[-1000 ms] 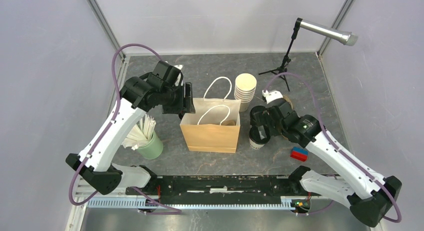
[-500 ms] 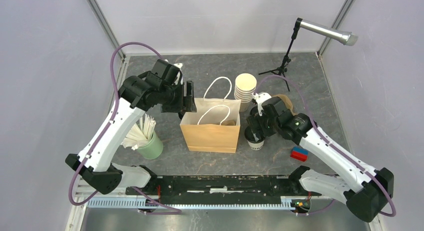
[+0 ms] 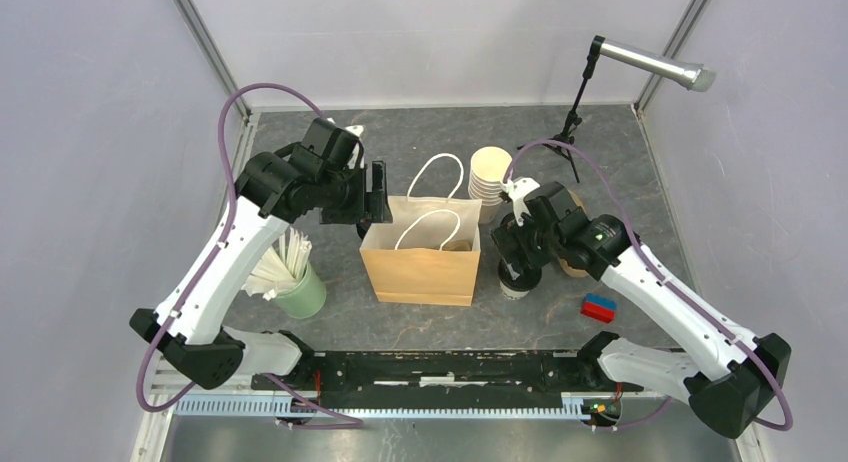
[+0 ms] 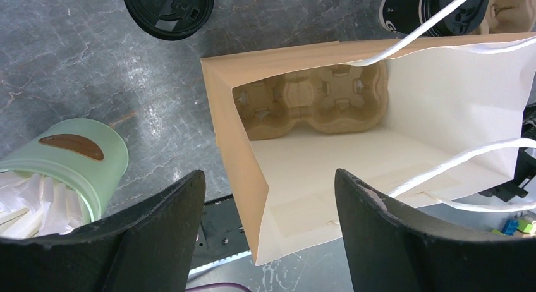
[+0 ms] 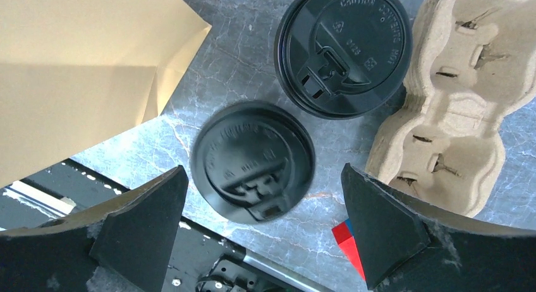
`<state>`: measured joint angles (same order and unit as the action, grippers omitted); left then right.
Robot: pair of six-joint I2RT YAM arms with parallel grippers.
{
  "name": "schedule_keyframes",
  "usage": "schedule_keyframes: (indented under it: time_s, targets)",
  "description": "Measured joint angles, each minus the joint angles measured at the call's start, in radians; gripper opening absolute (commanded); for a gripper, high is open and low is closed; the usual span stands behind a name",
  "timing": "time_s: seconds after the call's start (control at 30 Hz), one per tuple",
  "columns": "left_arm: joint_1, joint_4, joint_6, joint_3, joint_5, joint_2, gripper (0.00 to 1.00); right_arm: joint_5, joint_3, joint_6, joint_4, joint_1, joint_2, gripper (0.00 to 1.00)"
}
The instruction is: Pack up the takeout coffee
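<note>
Right hand (image 5: 262, 172), spread wide and empty, brackets the takeout coffee cup (image 5: 253, 160) below for pickup; left hand (image 4: 268, 177), likewise, straddles the bag (image 4: 284, 50) rim.

Dark grey marbled tabletop (image 3: 420, 132). Centre: open brown paper bag (image 3: 420, 272), upright, white cord handles. Front left of bag: pale green tub (image 3: 303, 294) (stuffed with white paper-wrapped sticks). Behind bag's right corner: stack of lidless cream cups (image 3: 490, 174). Right of bag: lidded coffee cup (image 5: 253, 160); just beyond it, another black-lidded cup (image 5: 344, 52) beside cardboard cup carrier (image 5: 455, 83). Red-and-blue block (image 3: 598, 307) near right. Black tripod (image 3: 560, 142) back right. Single black-lidded coffee cup off bag's left side.
</note>
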<state>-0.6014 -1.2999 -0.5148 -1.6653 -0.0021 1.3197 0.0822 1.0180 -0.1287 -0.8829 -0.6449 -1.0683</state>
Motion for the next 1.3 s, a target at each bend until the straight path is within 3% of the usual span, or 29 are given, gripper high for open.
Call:
schedule_keyframes:
  time_s: [0.3, 0.7, 1.3]
  targets:
    - [0.000, 0.000, 0.000, 0.000, -0.023, -0.012, 0.85, -0.003, -0.025, 0.009, -0.007, 0.000, -0.009, 0.99]
    - [0.000, 0.000, 0.000, 0.000, -0.023, -0.013, 0.85, -0.050, -0.089, 0.020, 0.073, 0.000, -0.026, 0.92]
    - [0.000, 0.000, 0.000, 0.000, -0.024, -0.019, 0.86, -0.048, -0.010, 0.021, 0.008, 0.000, -0.047, 0.98]
